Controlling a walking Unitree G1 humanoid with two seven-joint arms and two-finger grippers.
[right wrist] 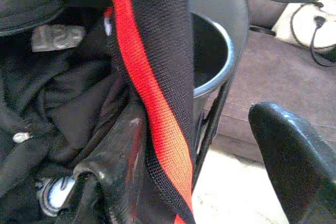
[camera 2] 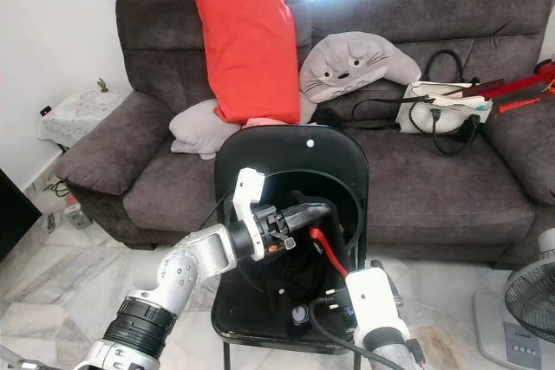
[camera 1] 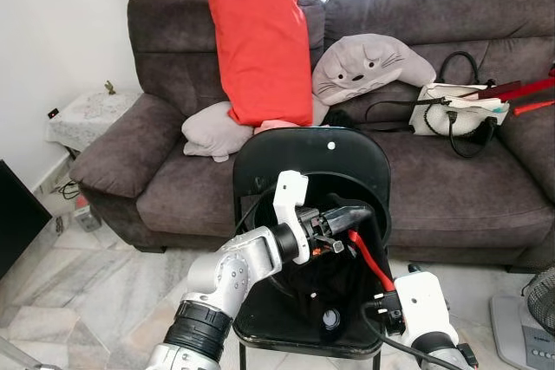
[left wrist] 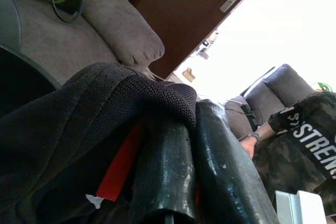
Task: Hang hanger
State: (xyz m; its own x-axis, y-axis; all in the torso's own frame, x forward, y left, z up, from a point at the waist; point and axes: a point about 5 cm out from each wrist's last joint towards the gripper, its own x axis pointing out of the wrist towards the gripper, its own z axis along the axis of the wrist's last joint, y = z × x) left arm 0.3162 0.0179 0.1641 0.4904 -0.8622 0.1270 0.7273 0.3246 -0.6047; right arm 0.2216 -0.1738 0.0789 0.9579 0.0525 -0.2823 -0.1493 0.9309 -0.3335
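A red-and-black strap (camera 1: 368, 257) slants over the black chair (camera 1: 347, 158) with a black garment (camera 1: 325, 288) bunched on the seat beneath it; its upper end is clamped in the left gripper (camera 1: 338, 224), whose fingers are together on it and a fold of cloth. The right gripper (right wrist: 199, 145) sits at its lower end, fingers apart around the strap (right wrist: 157, 103). I judge this the lifting step, and next both must raise it clear of the chair and find a rail.
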